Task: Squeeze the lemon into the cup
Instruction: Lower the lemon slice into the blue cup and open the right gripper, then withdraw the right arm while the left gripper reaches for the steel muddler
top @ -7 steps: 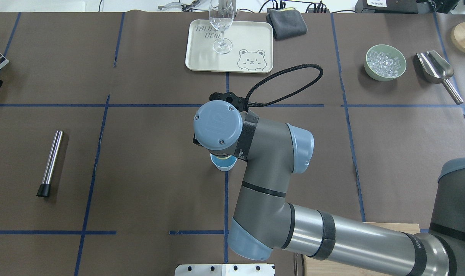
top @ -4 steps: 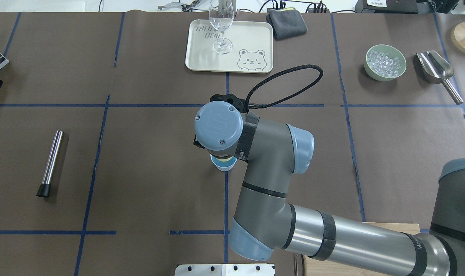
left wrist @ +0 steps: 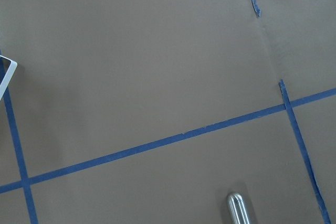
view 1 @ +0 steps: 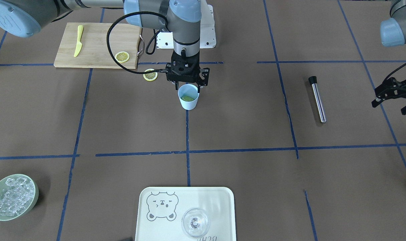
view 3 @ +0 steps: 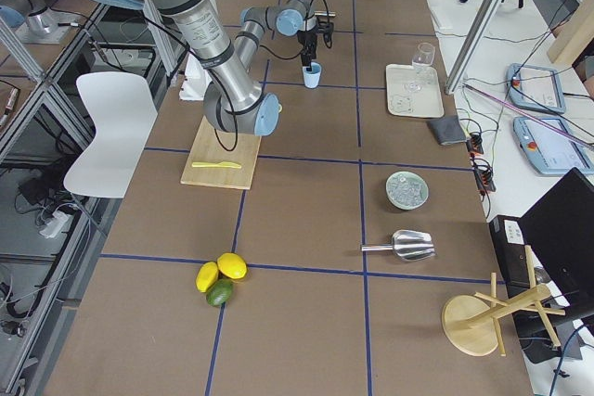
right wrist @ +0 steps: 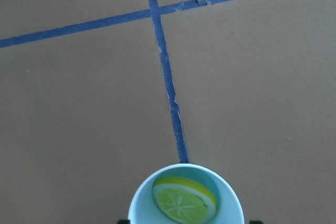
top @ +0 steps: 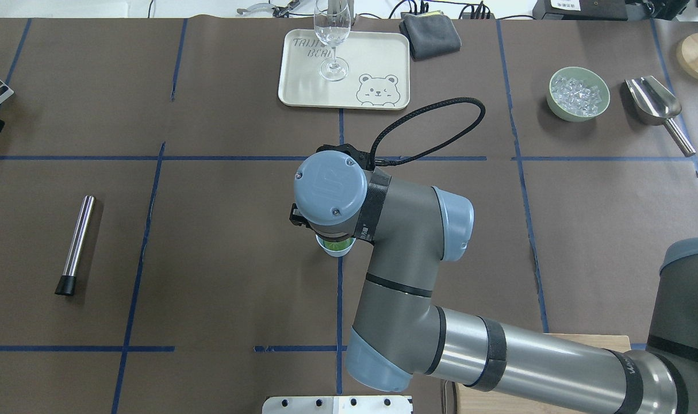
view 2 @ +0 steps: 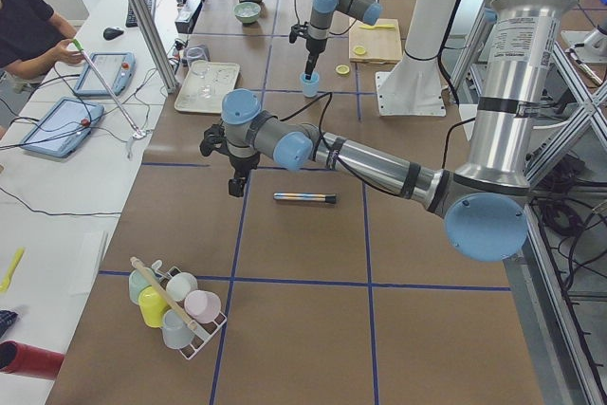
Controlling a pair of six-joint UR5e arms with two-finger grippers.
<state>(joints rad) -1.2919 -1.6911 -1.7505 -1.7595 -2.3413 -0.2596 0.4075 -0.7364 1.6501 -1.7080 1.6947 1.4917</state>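
Note:
The light-blue cup [view 1: 189,103] stands near the table's middle on a blue tape line. A yellow lemon slice [view 1: 188,98] lies inside it, tilted against the wall, as the right wrist view shows [right wrist: 184,200] with the cup [right wrist: 181,171] below it. My right gripper [view 1: 187,87] hangs straight over the cup, open and empty, one finger on each side of the rim. In the overhead view the right wrist hides most of the cup [top: 333,253]. My left gripper [view 1: 395,97] hovers open and empty over the table, not far from the metal rod.
Two more lemon slices: one [view 1: 122,57] on the wooden cutting board [view 1: 96,58] with the yellow knife [view 1: 78,40], one [view 1: 150,74] on the table beside the cup. A metal rod [view 1: 317,99], the bear tray [view 1: 223,201] with a clear glass [view 1: 195,222], an ice bowl [view 1: 12,197].
The lemon slice that showed just above the cup's rim now lies inside the cup. The right wrist has shifted slightly. The left arm has not visibly moved.

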